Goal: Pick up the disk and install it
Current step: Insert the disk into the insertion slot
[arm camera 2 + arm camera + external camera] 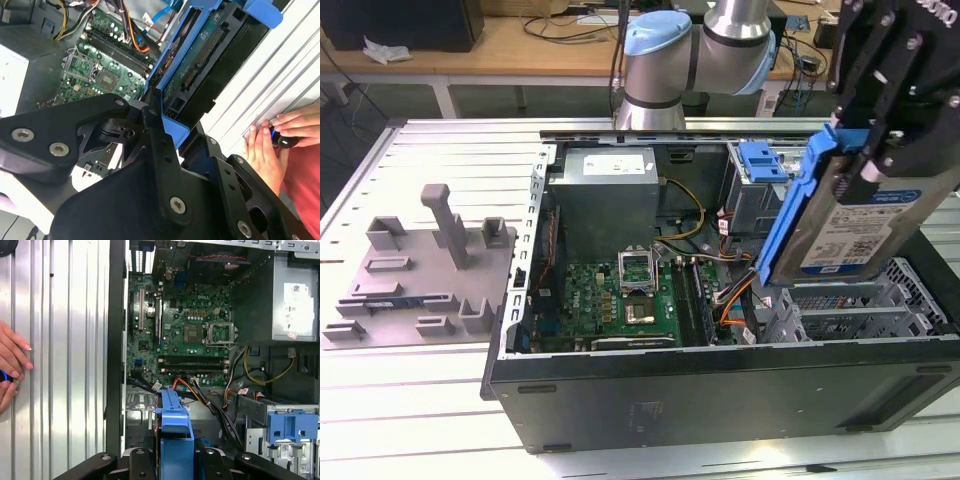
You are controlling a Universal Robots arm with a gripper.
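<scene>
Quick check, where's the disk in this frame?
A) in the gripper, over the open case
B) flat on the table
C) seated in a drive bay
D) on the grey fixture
A: the gripper is clamped on the disk, which hangs on edge and tilted above the open computer case, not yet seated.

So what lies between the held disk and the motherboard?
Loose orange and black cables lie between the disk and the motherboard; the first wrist view shows this.
</scene>
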